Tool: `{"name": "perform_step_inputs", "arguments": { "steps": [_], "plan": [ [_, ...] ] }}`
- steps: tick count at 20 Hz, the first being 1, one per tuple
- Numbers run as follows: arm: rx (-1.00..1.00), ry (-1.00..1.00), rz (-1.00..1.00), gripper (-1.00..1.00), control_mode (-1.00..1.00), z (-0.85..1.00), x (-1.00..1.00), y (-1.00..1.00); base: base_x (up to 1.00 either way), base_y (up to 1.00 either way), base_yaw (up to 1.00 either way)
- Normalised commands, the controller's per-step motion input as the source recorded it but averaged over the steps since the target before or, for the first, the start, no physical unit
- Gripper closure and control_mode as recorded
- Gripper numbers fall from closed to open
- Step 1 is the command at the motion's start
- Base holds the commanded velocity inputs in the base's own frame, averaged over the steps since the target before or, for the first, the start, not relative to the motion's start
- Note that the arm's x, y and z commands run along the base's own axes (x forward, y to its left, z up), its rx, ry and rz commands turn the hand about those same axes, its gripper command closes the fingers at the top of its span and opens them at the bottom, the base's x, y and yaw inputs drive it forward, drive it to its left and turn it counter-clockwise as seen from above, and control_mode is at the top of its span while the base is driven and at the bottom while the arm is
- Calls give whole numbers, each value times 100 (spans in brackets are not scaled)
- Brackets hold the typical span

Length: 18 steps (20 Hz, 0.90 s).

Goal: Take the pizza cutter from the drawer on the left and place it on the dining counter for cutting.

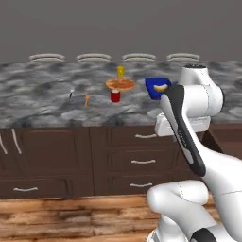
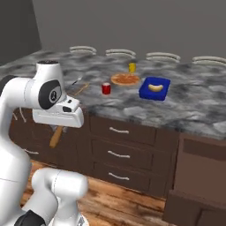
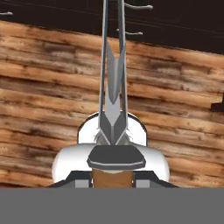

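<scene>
Marbled stone table (image 1: 42,111) runs across the room, a pizza (image 1: 121,84) on top; well short of it, over the plank floor (image 3: 43,87), the fingers (image 3: 101,159) are clamped on the pizza cutter (image 2: 55,137), its orange-brown handle slanting below the hand

Folded at the elbow, forearm slanting up to a hand (image 2: 57,115) held level in front of the cabinet fronts, below the counter edge. Gripper (image 3: 112,168) pointed down toward the floor, jaws nearly together, clamped on a brown-handled, silver-headed utensil (image 3: 113,87).
</scene>
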Motion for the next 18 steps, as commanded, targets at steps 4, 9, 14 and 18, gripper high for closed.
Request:
{"name": "perform_step_inputs", "arguments": {
  "steps": [4, 9, 14, 18],
  "plan": [
    [0, 0, 0, 100, 100, 0, 0, 0, 99, 66, -49],
    [0, 0, 0, 100, 100, 0, 0, 0, 99, 67, -24],
    [0, 0, 0, 100, 100, 0, 0, 0, 89, 42, -1],
    [0, 0, 0, 100, 100, 0, 0, 0, 85, 38, 0]
  ]
}}
